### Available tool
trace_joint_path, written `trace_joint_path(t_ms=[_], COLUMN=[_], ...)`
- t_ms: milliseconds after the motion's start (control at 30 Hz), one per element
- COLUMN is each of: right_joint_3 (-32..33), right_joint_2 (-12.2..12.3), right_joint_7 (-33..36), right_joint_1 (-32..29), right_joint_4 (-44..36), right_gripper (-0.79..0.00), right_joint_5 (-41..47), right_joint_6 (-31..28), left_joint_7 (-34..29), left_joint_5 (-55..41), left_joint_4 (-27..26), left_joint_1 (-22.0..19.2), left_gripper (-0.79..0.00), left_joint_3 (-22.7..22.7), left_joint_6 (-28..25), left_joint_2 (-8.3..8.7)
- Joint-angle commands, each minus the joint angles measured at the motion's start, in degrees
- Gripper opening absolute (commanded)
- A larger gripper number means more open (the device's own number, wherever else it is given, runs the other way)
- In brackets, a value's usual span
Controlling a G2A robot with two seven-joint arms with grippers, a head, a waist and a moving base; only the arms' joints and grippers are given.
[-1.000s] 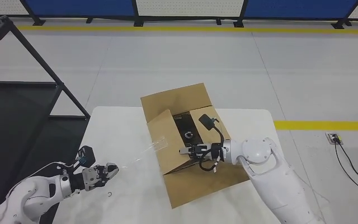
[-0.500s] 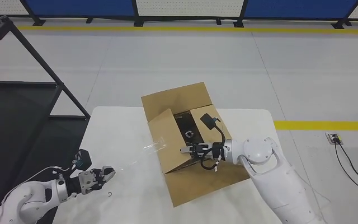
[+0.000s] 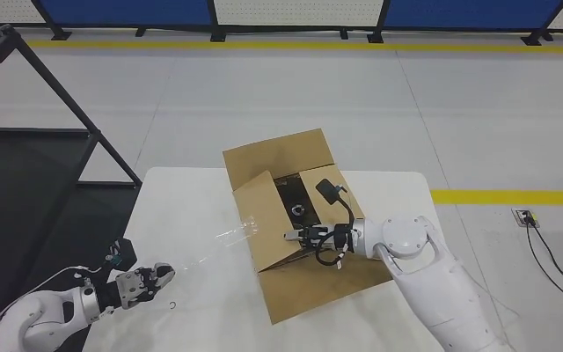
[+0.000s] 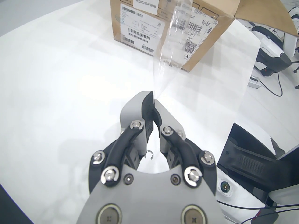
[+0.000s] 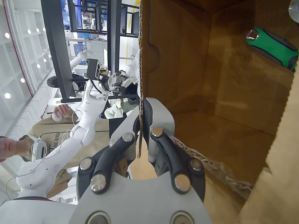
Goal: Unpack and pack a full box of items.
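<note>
An open cardboard box (image 3: pixel 264 222) stands on the white table (image 3: pixel 189 207). A clear tape strip (image 3: pixel 222 239) stretches from the box's side wall to my left gripper (image 3: pixel 169 273), which is shut on its end near the table's front left. In the left wrist view the tape strip (image 4: pixel 168 43) runs taut from the left gripper (image 4: pixel 153 96) up to the labelled box (image 4: pixel 144 15). My right gripper (image 3: pixel 288 236) is shut on the edge of the box's left flap, seen at the right gripper (image 5: pixel 142 104). A green item (image 5: pixel 272 47) lies inside.
A small metal ring (image 3: pixel 172 305) lies on the table close to the left gripper. A black metal frame (image 3: pixel 62 123) stands off the table's left side. The box's front flap (image 3: pixel 308 295) sticks out above the table toward the near edge.
My left gripper has drawn back toward the table's front left corner with the tape end, stretching the strip longer. The right gripper and box have kept still.
</note>
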Motion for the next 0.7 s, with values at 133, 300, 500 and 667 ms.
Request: trace_joint_path(t_ms=[133,300,500,667], right_joint_3=[-0.32,-0.49,-0.82,-0.93], right_joint_2=[0.11,0.24,0.34,0.45], right_joint_7=[-0.11,-0.15,-0.21,-0.46], right_joint_1=[0.11,0.11,0.34,0.38], right_joint_4=[0.10,0.28,0.48,0.71], right_gripper=[-0.785,-0.785,-0.785,-0.785], right_joint_5=[0.33,0.60,0.78,1.01], right_joint_6=[0.10,-0.13,-0.25,-0.26], left_joint_7=[-0.26,-0.77,-1.22,-1.49], left_joint_5=[0.05,-0.04,-0.29,-0.28], left_joint_4=[-0.45,-0.83,-1.24,-1.73], left_joint_1=[0.58,1.01,1.36,1.73], left_gripper=[-0.034,-0.003,-0.006,0.000], left_joint_3=[-0.88,-1.43,-1.89,-2.26], left_joint_6=[0.15,0.20,0.21,0.36], left_joint_2=[-0.06,-0.11,-0.21,-0.31])
